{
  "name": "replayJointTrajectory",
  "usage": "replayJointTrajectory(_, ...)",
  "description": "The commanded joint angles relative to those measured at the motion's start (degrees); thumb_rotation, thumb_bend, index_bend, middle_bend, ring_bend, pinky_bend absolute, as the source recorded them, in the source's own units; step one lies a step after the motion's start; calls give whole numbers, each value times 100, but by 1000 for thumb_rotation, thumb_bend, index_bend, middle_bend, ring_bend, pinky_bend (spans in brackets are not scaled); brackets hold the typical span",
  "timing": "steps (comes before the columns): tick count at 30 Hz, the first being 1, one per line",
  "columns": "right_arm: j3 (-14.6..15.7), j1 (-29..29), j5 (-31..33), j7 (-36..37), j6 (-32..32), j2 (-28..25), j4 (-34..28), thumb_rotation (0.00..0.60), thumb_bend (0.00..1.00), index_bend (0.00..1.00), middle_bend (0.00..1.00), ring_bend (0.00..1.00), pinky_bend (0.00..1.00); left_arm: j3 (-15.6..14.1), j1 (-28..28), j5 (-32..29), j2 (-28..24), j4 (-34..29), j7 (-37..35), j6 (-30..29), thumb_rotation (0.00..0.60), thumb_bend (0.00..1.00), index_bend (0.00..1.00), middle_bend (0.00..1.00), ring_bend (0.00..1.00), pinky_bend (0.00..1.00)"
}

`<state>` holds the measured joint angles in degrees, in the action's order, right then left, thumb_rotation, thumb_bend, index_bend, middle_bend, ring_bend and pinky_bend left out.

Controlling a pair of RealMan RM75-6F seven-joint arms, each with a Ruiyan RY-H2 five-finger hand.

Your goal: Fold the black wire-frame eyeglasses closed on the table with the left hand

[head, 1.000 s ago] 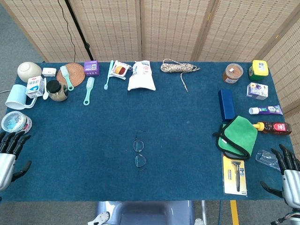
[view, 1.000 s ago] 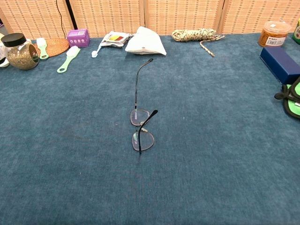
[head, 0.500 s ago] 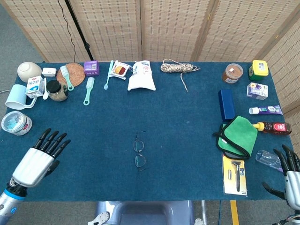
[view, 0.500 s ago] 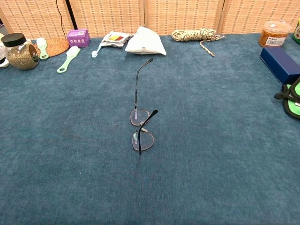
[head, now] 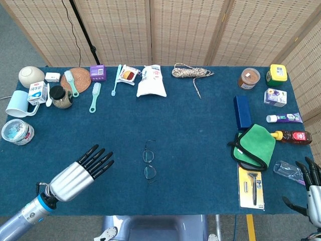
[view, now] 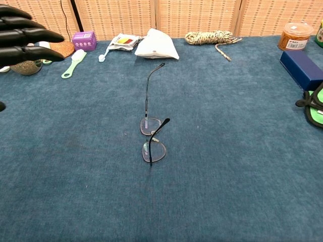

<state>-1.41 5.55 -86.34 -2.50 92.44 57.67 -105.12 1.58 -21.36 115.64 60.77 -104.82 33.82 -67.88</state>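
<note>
Both temples of eyeglasses (view: 151, 136) open, sticking up.

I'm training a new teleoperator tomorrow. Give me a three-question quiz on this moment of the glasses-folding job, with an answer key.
1. True or false: the left hand is already touching the eyeglasses.
2. Multiple choice: where do the eyeglasses lie? A) beside the rope B) near the middle of the table C) on the green cloth
3. Fill in: in the chest view, one arm of the eyeglasses is stretched out toward the white ____ at the far edge.

Key: 1. False, it hovers apart to their left, fingers extended toward them. 2. B. 3. bag.
</note>
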Motion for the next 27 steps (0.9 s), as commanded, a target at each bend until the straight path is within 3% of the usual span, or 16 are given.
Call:
replayJointTrajectory(1,-5,7,6,11,7,-2,6,600,0,111,25,26,135,104,-254,87,125,-159,314,335,600,277,83,11,0,0)
replayJointTrajectory(11,-18,37,39,63,21,-6,40,600,0,111,25,26,134,202,-789,301,522,-326,921,1050,600,277,63,0,0,0)
replayJointTrajectory(27,-38,129,70,226,128,-104,70,600,0,112,25,26,134,390,-1220,-194,1379,-437,2021,2097,600,277,49,0,0,0)
